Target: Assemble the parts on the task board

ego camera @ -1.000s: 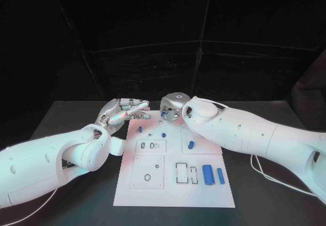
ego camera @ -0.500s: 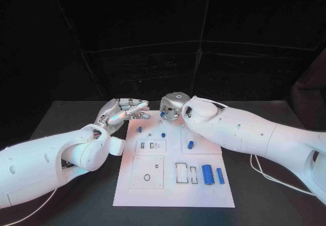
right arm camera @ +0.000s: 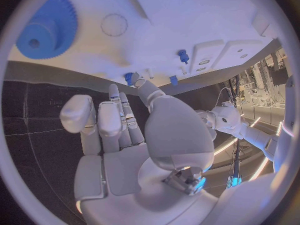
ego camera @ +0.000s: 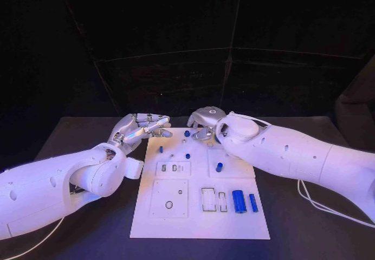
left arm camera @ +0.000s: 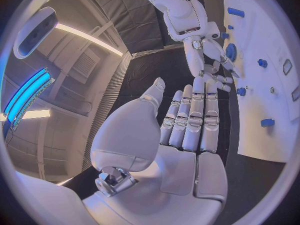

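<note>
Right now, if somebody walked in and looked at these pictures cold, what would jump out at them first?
Probably the two white arms meeting over the far end of the white task board, left hand and right hand close together, neither plainly holding a part. Next, the small blue parts dotted on the board, especially the two blue cylinders lying side by side near its right edge. In the right wrist view, a blue gear lying on the board also draws the eye.
</note>
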`<state>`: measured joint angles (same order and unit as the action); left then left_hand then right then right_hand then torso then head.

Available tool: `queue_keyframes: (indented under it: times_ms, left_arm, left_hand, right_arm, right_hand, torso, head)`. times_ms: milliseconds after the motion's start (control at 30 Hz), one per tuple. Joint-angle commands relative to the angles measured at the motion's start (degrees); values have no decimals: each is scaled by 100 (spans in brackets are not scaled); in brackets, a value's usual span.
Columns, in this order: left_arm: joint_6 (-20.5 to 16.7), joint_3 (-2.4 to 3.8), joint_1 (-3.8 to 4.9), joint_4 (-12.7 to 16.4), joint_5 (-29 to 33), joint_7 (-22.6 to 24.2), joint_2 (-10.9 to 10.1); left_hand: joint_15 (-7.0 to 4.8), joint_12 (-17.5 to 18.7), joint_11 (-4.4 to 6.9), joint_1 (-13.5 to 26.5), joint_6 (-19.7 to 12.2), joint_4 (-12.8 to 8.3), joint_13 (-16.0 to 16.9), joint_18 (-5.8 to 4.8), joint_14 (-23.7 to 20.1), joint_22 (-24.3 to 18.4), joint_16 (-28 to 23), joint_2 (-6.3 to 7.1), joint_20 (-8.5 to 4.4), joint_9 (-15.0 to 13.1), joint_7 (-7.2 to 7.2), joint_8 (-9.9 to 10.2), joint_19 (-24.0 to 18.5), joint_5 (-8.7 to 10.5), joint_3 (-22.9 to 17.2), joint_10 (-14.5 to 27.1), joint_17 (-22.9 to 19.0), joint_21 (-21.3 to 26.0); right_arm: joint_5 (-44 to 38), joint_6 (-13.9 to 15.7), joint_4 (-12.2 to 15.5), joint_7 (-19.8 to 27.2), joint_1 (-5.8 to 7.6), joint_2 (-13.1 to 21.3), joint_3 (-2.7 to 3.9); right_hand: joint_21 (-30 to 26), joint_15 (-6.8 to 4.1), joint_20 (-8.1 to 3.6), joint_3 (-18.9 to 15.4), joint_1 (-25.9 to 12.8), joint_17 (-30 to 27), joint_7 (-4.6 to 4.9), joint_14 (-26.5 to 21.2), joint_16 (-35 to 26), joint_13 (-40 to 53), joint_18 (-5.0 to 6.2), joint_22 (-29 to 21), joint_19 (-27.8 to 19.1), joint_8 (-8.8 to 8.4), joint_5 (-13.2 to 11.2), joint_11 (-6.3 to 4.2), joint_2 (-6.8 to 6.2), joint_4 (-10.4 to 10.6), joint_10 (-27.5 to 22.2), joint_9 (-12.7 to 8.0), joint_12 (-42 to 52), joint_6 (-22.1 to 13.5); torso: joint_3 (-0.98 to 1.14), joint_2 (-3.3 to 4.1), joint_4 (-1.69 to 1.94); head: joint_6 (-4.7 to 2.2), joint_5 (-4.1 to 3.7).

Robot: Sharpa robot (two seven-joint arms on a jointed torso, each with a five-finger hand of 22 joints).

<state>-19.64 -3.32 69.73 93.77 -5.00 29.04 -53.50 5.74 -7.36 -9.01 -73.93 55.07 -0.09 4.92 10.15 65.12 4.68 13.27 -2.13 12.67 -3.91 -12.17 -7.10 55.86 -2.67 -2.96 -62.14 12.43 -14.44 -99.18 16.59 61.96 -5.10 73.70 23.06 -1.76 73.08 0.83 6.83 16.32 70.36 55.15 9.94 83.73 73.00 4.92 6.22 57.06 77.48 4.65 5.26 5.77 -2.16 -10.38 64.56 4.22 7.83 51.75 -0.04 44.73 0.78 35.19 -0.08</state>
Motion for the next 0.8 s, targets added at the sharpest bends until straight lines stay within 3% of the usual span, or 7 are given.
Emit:
queue_keyframes:
  times_ms: [33,133,233,300,433,700,800]
  left_arm:
    - [81,5,11,6,-31,19,-17]
    - [84,5,12,0,-31,18,-29]
    - [91,4,13,-7,-31,18,-36]
    - [97,4,13,-12,-31,18,-40]
    - [107,3,13,-27,-30,17,-44]
    - [124,2,12,-64,-30,11,-24]
    - [127,1,12,-76,-30,8,-14]
  left_hand:
    - [38,35,2,-16,4,-37,-8,42,-10,-8,-5,-36,-3,3,-20,20,45,-19,8,18,6,38]
    - [37,36,3,-20,6,-41,-8,42,-11,-9,-5,-39,-4,2,-17,21,47,-19,6,16,8,40]
    - [37,36,3,-22,6,-42,-8,42,-11,-9,-5,-40,-4,2,-17,22,47,-19,6,15,9,41]
    - [36,36,6,-27,10,-46,-8,42,-12,-11,-6,-46,-4,1,-13,22,49,-19,3,10,12,43]
    - [36,36,7,-29,14,-48,-7,42,-13,-12,-6,-49,-4,0,-11,22,50,-19,1,7,14,44]
    - [36,36,7,-29,14,-48,-7,42,-13,-12,-6,-49,-4,0,-11,22,50,-19,1,7,14,44]
    - [36,36,7,-29,14,-48,-7,42,-13,-12,-6,-49,-4,0,-11,22,50,-19,1,7,14,44]
  right_arm:
    - [475,206,377,-128,33,368,4]
    - [969,138,747,-227,60,790,10]
    - [1496,-65,1025,-358,77,1173,78]
    - [1726,-217,1171,-458,83,1406,106]
    - [1903,-460,1308,-671,90,1712,132]
    - [1818,-631,1215,-899,92,1791,143]
    - [1801,-683,1151,-921,91,1742,144]
  right_hand:
    - [193,-92,-62,-27,-11,278,-52,150,175,157,-58,326,155,63,136,-121,3,109,612,20,338,166]
    - [320,-212,-173,-168,-128,472,-151,188,299,438,-94,531,251,116,250,-259,-131,246,1204,30,776,304]
    - [551,-304,-308,-407,-183,818,-248,244,511,1175,-172,927,416,116,493,-395,-281,452,1456,6,1574,320]
    - [734,-265,-366,-614,-178,1190,-240,293,729,3314,-215,1251,533,106,624,-398,-301,639,1534,-11,3573,257]
    - [904,-258,-275,-860,-73,1734,-195,345,1007,5517,-286,1564,617,113,613,-306,-251,909,1495,-19,5553,132]
    - [1049,-163,-177,-1182,164,2277,-97,411,1254,6935,-328,1830,683,154,627,-204,-262,1253,1727,-23,6773,-83]
    - [1066,-148,-160,-1224,206,2327,-80,416,1278,7094,-333,1858,689,161,645,-185,-260,1306,1776,-25,6910,-131]
  torso:
    - [-5,-22,-48]
    - [-3,-30,-77]
    - [0,-38,-101]
    - [3,-35,-98]
    - [3,-31,-101]
    - [14,-20,-94]
    - [3,-22,-79]
  head:
    - [-18,-12]
    - [-29,-8]
    - [-45,-24]
    - [-56,-32]
    - [-70,-43]
    - [-75,-65]
    - [-58,-69]
